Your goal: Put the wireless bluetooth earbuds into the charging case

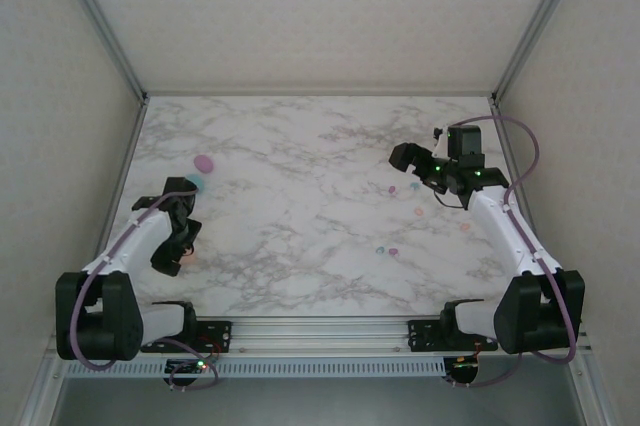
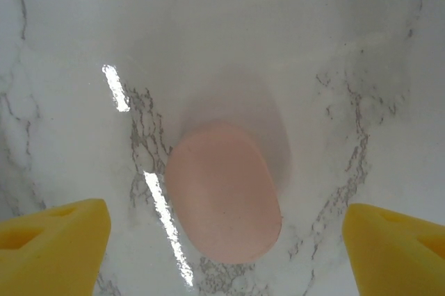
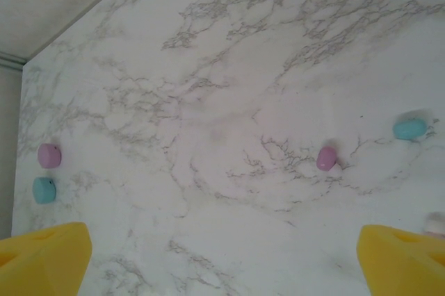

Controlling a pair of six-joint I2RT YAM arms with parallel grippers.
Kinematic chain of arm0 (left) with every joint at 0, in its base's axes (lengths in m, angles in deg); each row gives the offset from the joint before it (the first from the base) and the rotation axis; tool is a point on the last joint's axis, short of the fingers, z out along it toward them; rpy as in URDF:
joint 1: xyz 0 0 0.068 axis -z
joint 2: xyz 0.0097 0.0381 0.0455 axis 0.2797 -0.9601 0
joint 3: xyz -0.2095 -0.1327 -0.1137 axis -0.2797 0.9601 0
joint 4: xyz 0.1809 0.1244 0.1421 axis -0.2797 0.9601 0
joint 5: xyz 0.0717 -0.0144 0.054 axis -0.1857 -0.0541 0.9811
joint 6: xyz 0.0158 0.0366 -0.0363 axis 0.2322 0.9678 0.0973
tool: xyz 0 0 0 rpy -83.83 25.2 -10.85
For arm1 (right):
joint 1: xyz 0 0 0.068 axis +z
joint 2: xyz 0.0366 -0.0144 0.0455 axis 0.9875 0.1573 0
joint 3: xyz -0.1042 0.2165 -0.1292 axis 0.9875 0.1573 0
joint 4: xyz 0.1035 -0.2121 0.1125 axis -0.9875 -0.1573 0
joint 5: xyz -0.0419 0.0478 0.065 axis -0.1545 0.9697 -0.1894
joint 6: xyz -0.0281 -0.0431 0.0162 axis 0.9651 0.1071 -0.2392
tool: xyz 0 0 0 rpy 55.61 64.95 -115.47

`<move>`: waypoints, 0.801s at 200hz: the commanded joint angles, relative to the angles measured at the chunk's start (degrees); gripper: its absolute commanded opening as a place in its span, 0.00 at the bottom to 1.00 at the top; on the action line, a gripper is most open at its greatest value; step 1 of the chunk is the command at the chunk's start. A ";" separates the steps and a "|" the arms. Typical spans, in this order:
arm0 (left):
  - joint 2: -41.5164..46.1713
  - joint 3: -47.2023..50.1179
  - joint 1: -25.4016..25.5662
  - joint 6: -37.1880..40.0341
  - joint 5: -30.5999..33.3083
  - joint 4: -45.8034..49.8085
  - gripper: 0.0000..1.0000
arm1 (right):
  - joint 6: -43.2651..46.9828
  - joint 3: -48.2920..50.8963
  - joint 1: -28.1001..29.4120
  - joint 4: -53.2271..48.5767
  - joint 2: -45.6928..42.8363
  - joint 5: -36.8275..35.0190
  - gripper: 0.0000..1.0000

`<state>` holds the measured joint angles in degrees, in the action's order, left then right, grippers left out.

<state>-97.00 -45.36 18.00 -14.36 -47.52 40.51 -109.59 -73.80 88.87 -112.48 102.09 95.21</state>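
A pink oval charging case (image 2: 224, 192) lies flat on the marble between the yellow fingertips (image 2: 52, 244) of my left gripper (image 2: 226, 251), which is open and hangs over it without touching. From above, this left gripper (image 1: 178, 251) points down at the case (image 1: 188, 257) near the table's left edge. My right gripper (image 1: 403, 158) is open and empty over the right side. A purple earbud (image 3: 326, 158) and a teal earbud (image 3: 410, 128) lie ahead of it. More earbuds are scattered on the marble: pink (image 1: 418, 212), pink (image 1: 465, 229), teal (image 1: 380, 247), purple (image 1: 394, 251).
A purple oval case (image 1: 204, 163) and a teal oval case (image 1: 196, 183) rest at the left, just beyond my left arm; the right wrist view shows them far off, purple case (image 3: 49, 155) and teal case (image 3: 44, 190). Grey walls enclose the marble table (image 1: 300, 176).
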 commanded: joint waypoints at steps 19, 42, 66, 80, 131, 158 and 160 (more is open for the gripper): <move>-3.22 0.75 -0.77 -8.44 2.06 -1.85 0.80 | -1.03 0.65 0.45 -1.57 -1.73 -0.85 0.99; -5.02 0.74 -0.96 -8.33 2.24 -2.96 0.75 | -1.40 1.28 0.49 -1.59 -2.43 -1.27 0.99; -6.84 1.29 -1.14 -8.51 1.45 -3.94 0.71 | -2.05 1.75 0.50 -1.77 -2.90 -1.81 0.99; -7.80 1.76 -1.23 -8.59 1.33 -4.61 0.69 | -2.26 1.86 0.45 -1.89 -3.09 -1.84 0.99; -9.16 2.35 -1.32 -8.03 -0.77 -5.97 0.52 | -2.48 2.12 0.48 -2.51 -3.49 -2.58 0.99; -8.25 1.38 -1.23 -6.94 -3.34 -5.41 0.44 | -2.69 2.51 0.50 -2.54 -3.58 -2.74 0.99; -8.17 1.24 -1.23 -6.75 -3.51 -5.40 0.42 | -2.73 2.55 0.47 -2.52 -3.61 -2.82 0.99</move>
<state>-105.77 -43.46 17.15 -17.90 -49.10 32.81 -111.51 -72.35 88.87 -114.20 99.89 93.51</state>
